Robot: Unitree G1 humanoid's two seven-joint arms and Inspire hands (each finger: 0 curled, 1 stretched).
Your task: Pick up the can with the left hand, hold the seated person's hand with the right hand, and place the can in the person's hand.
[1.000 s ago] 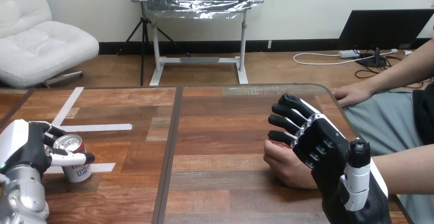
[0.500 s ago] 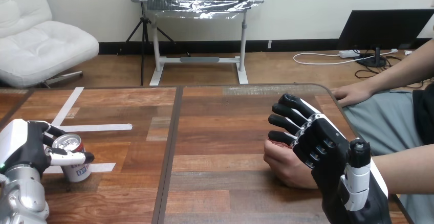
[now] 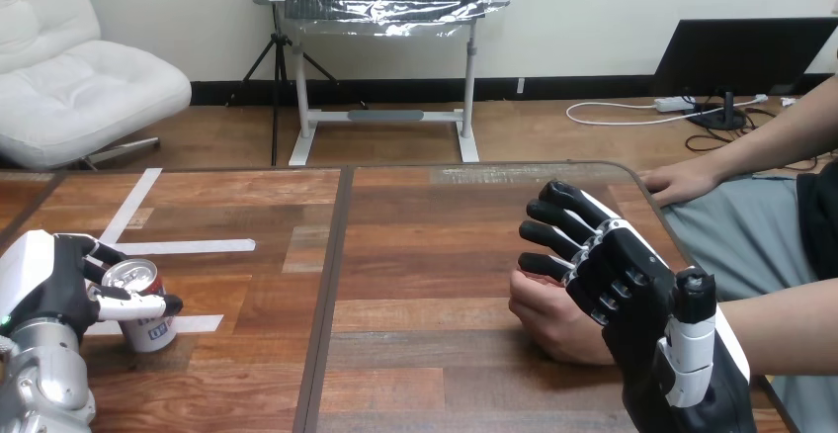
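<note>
1. Grip check: the left hand (image 3: pixel 44 290) has its fingers and thumb curled round the can (image 3: pixel 148 329), with the thumb across the can's front. The can stands upright within that grasp, its base apparently on the counter (image 3: pixel 415 245).
2. Right hand (image 3: pixel 618 275): its fingers are nearly straight and spread. They lie over the person's hand (image 3: pixel 548 319), a loose fist well beneath them. No curl round it is visible, so no hold is confirmed.
3. Recommendation: firm the wrap before lifting, then raise the can straight up and keep it upright.
4. Risk: a light grip could let the can slip or tip. It sits well apart from the right hand, so the carry is long.
5. Condition: the fist beneath the right hand needs to open before it can receive the can.
</note>
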